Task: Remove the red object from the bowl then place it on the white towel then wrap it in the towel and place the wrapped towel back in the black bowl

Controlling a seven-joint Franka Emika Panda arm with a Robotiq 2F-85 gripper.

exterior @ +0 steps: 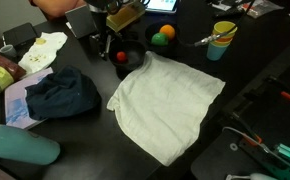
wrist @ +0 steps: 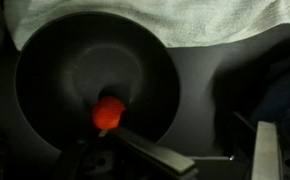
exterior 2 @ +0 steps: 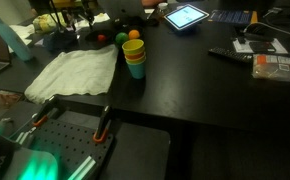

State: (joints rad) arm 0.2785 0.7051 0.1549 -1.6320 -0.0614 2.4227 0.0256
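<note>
The red object (wrist: 108, 113) lies inside the black bowl (wrist: 65, 60), near its lower wall in the wrist view. In an exterior view the red object (exterior: 121, 57) sits in the bowl (exterior: 133, 63), just beyond the far corner of the white towel (exterior: 165, 100). The towel lies flat on the dark table and also shows in the other views (exterior 2: 75, 70) (wrist: 155, 15). My gripper (wrist: 193, 138) is open and empty, hovering at the bowl's rim. Its left finger ends right beside the red object, which is not between the jaws. The gripper (exterior: 120, 20) hangs at the bowl's edge.
An orange ball (exterior: 166, 32) and a green ball (exterior: 158, 42) lie behind the towel. Stacked cups (exterior: 222, 40) (exterior 2: 135, 55) stand beside it. A blue cloth (exterior: 60, 95) lies on the towel's other side. A tablet (exterior 2: 185, 15) lies at the back.
</note>
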